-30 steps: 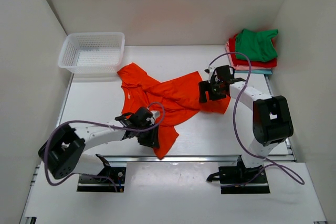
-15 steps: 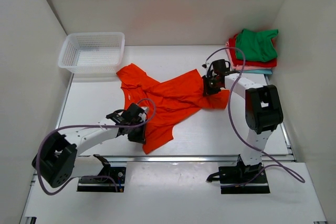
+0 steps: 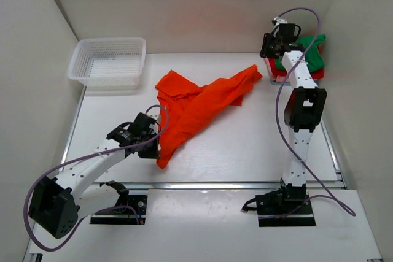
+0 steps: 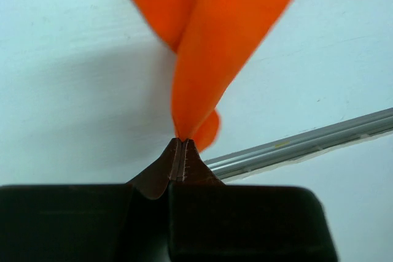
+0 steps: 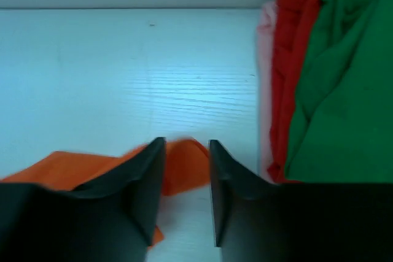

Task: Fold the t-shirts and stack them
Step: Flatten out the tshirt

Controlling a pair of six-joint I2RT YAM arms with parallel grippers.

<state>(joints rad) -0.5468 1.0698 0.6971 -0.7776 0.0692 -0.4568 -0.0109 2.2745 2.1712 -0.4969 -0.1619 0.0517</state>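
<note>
The bright orange t-shirt [image 3: 196, 105] lies stretched out diagonally across the table, from front left to back right. My left gripper [image 3: 153, 147] is shut on its near lower corner; in the left wrist view the jaws [image 4: 182, 141] pinch the orange cloth [image 4: 215, 59]. My right gripper [image 3: 269, 48] is raised at the back right, beside the stack of folded shirts, green [image 3: 304, 53] on top of red [image 3: 277, 70]. Its jaws [image 5: 186, 145] are open and the orange cloth [image 5: 67, 167] lies loose below them. The green [image 5: 344, 90], red [image 5: 295, 59] and pink [image 5: 265, 59] folded shirts are to their right.
A white mesh basket [image 3: 110, 41] stands at the back left. White walls close in the table on three sides. A metal rail [image 4: 307, 145] runs along the table's front edge.
My right gripper carried the shirt's far end back and to the right, let go of it and rose beside the stack. My left gripper moved left and back with its corner. The shirt is stretched longer.
</note>
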